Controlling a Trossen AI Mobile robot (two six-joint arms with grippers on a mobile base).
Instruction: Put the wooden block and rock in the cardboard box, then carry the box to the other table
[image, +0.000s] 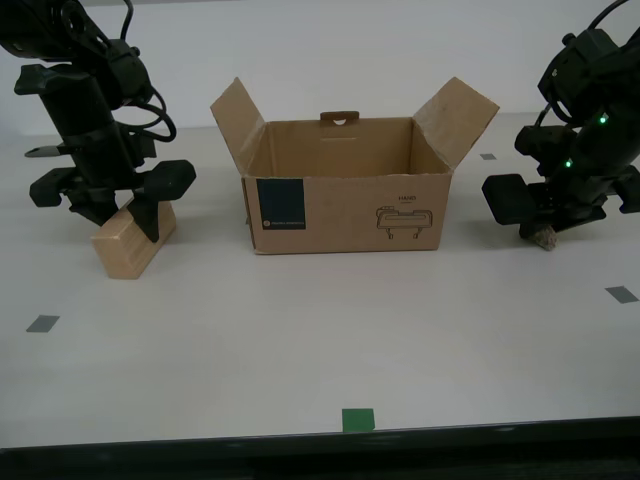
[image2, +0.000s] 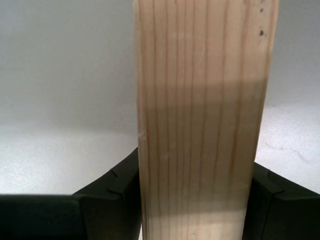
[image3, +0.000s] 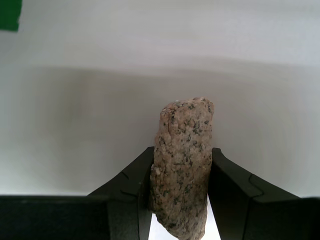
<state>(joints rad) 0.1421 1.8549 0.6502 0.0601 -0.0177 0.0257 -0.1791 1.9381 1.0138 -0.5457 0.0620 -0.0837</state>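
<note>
The cardboard box (image: 345, 190) stands open in the middle of the table, flaps up, blue label facing the camera. At the exterior view's left, the wooden block (image: 132, 240) rests on the table with my second gripper (image: 120, 215) shut on it; in the second wrist view the wooden block (image2: 200, 120) fills the gap between the black fingers (image2: 117, 200). At the exterior view's right, my first gripper (image: 548, 225) is shut on the rock (image: 545, 238), low at the table. In the first wrist view the speckled rock (image3: 182, 165) sits pinched between both fingers (image3: 230, 195).
The table (image: 320, 340) is pale and smooth with grey tape squares (image: 42, 323) at both sides and a green tape square (image: 357, 419) near its front edge. Another grey mark (image: 621, 294) lies at the exterior view's right. A white wall stands behind.
</note>
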